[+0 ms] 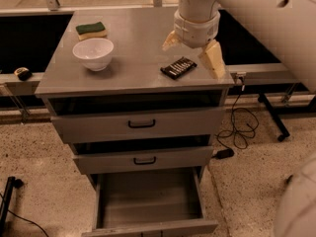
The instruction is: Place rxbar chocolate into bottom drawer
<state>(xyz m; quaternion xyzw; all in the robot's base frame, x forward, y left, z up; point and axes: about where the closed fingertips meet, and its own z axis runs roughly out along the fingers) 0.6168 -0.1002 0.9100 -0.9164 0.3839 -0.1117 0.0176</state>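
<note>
The rxbar chocolate, a flat black bar with white lettering, lies on the grey cabinet top near its right front corner. My gripper hangs just above and behind the bar, its two cream fingers spread wide apart to either side, holding nothing. The bottom drawer is pulled out below, a plain grey tray with nothing visible inside.
A white bowl and a green-and-yellow sponge sit at the left of the cabinet top. Two upper drawers with black handles are slightly ajar. A black cable and a stand leg lie on the floor to the right.
</note>
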